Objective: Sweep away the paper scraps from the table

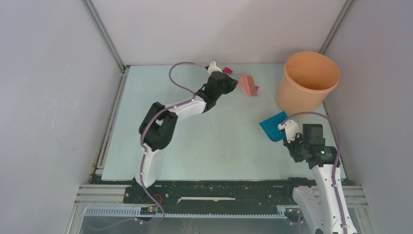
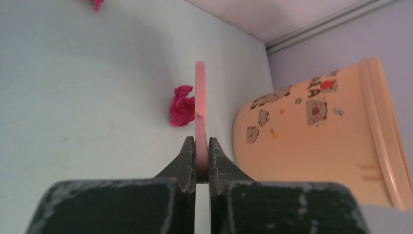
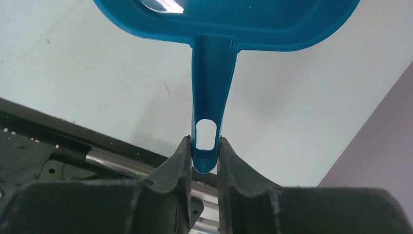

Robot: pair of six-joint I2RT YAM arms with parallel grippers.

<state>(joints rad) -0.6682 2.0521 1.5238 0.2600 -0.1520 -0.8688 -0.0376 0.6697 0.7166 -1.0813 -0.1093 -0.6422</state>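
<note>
1. Left gripper (image 2: pixel 201 144): clenched on the handle of the pink hand brush (image 2: pixel 199 92), with both fingers flat against it.
2. Right gripper (image 3: pixel 204 153): clenched on the tip of the blue dustpan (image 3: pixel 214 63) handle, at the hanging hole. Whether the pan rests on the table (image 3: pixel 97 73) cannot be told.

View differences
- The left wrist view shows a magenta scrap (image 2: pixel 181 106) lying just beside the brush. Contact between the two cannot be confirmed. A second magenta scrap (image 2: pixel 97 4) is cut off by the top of that view. Stickers on the orange bucket (image 2: pixel 311 141) show only here.
- The top view alone gives the layout. Both scraps lie near the far edge of the table, one on either side of the brush. The left arm reaches across the table to them.
- The right wrist view shows the black frame rail (image 3: pixel 58 146) along the near edge.

Surroundings
- The bucket stands upright at the far right corner.
- The dustpan is held in front and to the left of the bucket, close to the bucket base.
- The brush is well apart from the dustpan.

Surface and room
- The table top is smooth, pale mint-green, with faint marks.
- Grey walls (image 1: pixel 48 97) close three sides.
</note>
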